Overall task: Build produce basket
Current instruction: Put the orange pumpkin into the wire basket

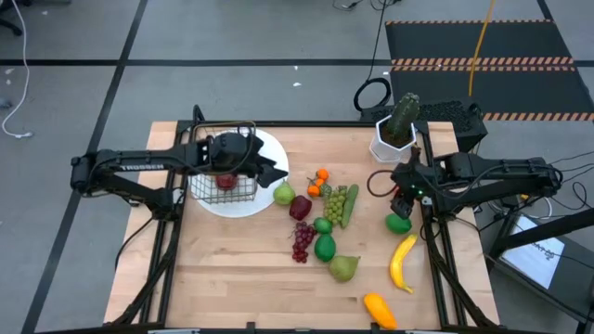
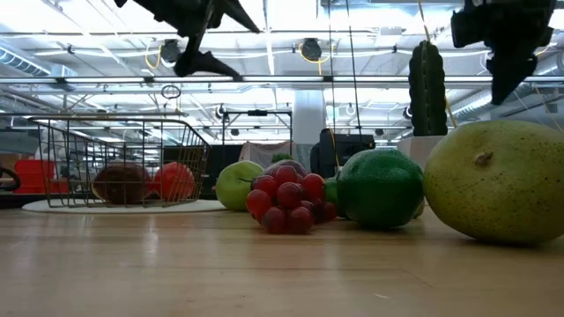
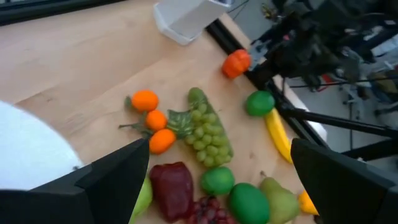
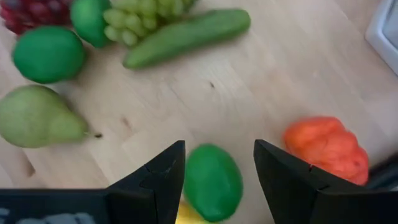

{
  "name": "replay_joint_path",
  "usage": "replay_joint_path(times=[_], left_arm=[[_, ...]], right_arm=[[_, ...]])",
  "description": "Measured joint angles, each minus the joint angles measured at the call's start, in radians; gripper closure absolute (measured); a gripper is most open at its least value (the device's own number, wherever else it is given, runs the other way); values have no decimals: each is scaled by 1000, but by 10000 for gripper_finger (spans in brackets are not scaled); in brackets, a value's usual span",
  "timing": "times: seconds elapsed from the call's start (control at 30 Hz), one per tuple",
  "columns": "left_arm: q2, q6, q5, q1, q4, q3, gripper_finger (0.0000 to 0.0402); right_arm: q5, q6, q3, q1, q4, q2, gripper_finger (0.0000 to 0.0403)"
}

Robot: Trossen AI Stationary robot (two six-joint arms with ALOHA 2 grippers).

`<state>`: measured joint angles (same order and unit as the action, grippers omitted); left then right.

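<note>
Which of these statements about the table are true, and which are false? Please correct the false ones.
1. The basket stands on the white plate. True.
2. The basket is empty. False: red fruit lies inside it.
3. The left pincer is open, to the right of the basket. True.
4. The right pincer grips the banana. False: it hovers over a green lime, holding nothing.
5. The cucumber lies beside the green grapes. True.

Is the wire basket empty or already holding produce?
Holding produce: the basket on the white plate contains two reddish fruits.
</note>
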<state>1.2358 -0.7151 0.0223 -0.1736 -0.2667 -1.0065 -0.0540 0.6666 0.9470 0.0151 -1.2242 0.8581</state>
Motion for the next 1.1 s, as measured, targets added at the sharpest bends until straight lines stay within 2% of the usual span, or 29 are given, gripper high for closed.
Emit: replay_joint_path(times=[0.4, 0.6, 0.83, 1.1], left_arm=[[0, -64, -109, 95, 57, 0, 19], [0, -92, -125, 158, 55, -48, 74], [0, -42, -246, 227, 49, -101, 141], [0, -40, -278, 259, 45, -116, 198]], right_arm=[[32, 55, 0, 0, -121, -5, 213], [-3, 4, 0, 0, -129, -6, 170], [-50, 14, -50, 0, -171, -6, 111], [-60, -20, -86, -1, -163, -7, 94]])
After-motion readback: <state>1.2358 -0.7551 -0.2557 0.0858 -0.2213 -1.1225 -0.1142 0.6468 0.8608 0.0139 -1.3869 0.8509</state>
